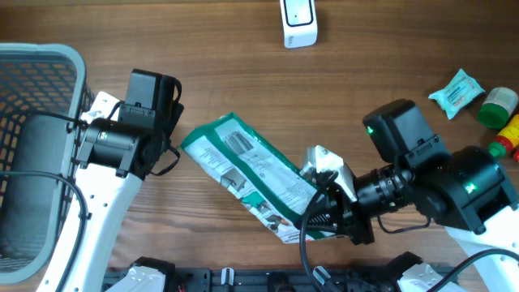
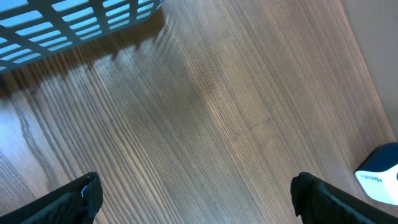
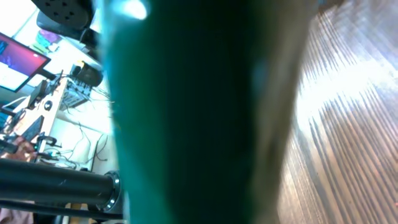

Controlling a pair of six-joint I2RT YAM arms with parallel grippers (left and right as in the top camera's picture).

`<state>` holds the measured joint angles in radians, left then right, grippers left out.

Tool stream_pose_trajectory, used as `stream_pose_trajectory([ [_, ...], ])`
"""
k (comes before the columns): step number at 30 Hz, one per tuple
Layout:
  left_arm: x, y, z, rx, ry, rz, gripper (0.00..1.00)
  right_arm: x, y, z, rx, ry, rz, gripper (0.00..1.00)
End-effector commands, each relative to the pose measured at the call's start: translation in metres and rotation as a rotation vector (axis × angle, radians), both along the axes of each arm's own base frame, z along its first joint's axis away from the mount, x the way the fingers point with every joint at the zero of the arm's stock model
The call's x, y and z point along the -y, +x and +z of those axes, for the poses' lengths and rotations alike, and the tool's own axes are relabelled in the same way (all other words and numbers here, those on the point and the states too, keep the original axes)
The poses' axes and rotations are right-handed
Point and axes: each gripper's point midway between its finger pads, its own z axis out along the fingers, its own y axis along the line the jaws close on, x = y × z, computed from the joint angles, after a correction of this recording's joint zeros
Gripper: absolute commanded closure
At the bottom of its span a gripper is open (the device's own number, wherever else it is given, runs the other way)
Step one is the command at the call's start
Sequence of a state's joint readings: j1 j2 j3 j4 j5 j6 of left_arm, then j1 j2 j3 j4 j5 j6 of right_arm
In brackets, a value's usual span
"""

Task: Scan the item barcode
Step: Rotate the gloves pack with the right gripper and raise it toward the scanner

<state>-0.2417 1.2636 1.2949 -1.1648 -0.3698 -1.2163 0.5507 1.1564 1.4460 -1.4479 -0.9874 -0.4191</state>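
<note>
Overhead, a grey basket (image 1: 40, 65) sits at the nine o'clock edge of the counter (image 1: 243, 65). Beside it the left jaws stand wide apart over bare wood, holding nothing. Near the middle, toward six o'clock, the green-and-white pouch (image 1: 243, 174) slants, its five o'clock end clamped in the right jaws. A white scanner (image 1: 298, 23) stands at twelve o'clock. A teal packet (image 1: 456, 92) and a green-capped bottle (image 1: 499, 104) sit at three.

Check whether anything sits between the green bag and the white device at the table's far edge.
Nothing visible does: only bare tabletop lies between the green bag, held by the right gripper, and the white device.
</note>
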Motion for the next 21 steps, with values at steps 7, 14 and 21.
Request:
stream_pose_trajectory([
  [7,-0.006,-0.002,0.004,0.011,0.026,0.009,0.0,-0.016,0.013,0.024,-0.164,0.073,-0.112,0.95],
  [14,-0.006,-0.002,0.004,0.011,0.026,0.009,0.0,-0.023,0.02,0.038,-0.38,0.072,-0.224,0.95],
  [21,-0.006,-0.002,0.004,0.011,0.026,0.009,0.0,0.043,0.094,-0.046,-0.091,-0.402,-0.766,0.95],
])
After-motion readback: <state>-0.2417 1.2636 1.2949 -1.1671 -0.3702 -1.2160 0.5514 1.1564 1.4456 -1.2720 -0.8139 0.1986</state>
